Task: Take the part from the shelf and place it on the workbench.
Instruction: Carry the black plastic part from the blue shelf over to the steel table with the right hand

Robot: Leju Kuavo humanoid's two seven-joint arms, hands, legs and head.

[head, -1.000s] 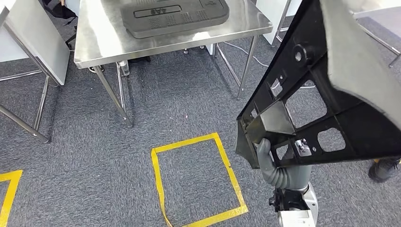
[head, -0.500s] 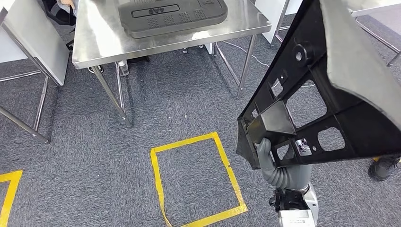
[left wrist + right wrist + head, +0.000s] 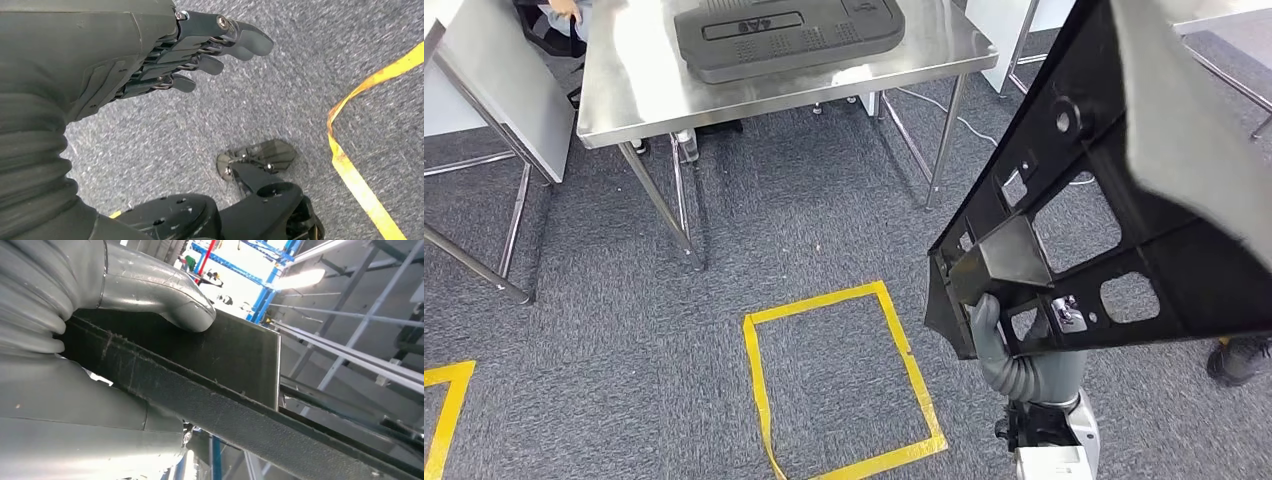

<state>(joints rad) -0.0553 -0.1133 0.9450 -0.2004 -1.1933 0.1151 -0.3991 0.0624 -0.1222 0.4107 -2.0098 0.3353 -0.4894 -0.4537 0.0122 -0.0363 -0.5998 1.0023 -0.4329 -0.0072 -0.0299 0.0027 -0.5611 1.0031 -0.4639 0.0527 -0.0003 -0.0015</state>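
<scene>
A large black ribbed plastic part (image 3: pixel 1114 200) with cut-out openings is held up at the right of the head view, tilted on edge. My right hand (image 3: pixel 990 330) grips its lower corner; in the right wrist view the thumb (image 3: pixel 165 295) presses on the part's flat black face (image 3: pixel 235 355). The steel workbench (image 3: pixel 639 85) stands ahead at the upper left, with a similar dark part (image 3: pixel 789 35) lying on it. My left hand (image 3: pixel 200 50) hangs over the grey carpet, fingers loosely extended and holding nothing.
A yellow tape rectangle (image 3: pixel 842 380) marks the carpet in front of me. Another steel table (image 3: pixel 484 80) stands at the far left, and a table leg (image 3: pixel 946 140) is near the part. A person's dark shoe (image 3: pixel 1239 362) is at the right edge.
The whole view is almost unchanged, with the workbench in the same place. The part stays in my right hand, tilted much the same.
</scene>
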